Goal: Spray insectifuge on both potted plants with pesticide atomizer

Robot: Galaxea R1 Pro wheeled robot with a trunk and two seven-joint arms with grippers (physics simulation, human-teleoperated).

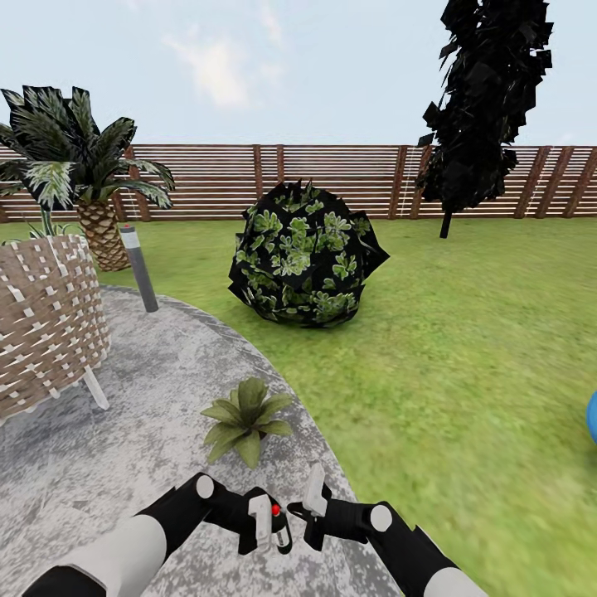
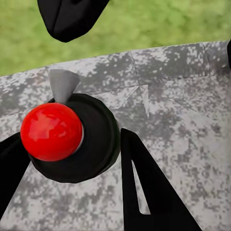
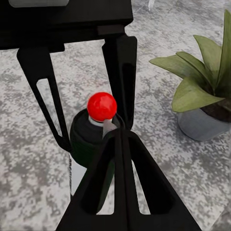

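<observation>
Atomizer: the slim whitish pesticide atomizer [image 1: 279, 524] with a dark cap and a round red button on top stands upright between the two arms, low over the mottled grey paved patio [image 1: 124, 431].
Left tool: the black left tool [image 1: 264, 526] has its fingers [image 2: 144, 192] set on either side of the atomizer's dark cap [image 2: 94, 139], grasping the bottle.
Right tool: the right tool [image 1: 313, 497] has its two black fingers [image 3: 120, 183] clenched together, tips touching just beside the red button [image 3: 101, 107]; it holds nothing.
Writing: none readable on the bottle.
Potted plant: a small rosette of spiky green leaves in a round grey pot [image 1: 246, 419] sits on the patio just ahead of the tools.
Surroundings: a woven brown wicker chair [image 1: 46, 319] on the left, a grey bollard light [image 1: 138, 267], a dark leafy bush [image 1: 303, 255] on the green lawn, and the brown slatted fence [image 1: 332, 178] behind.
</observation>
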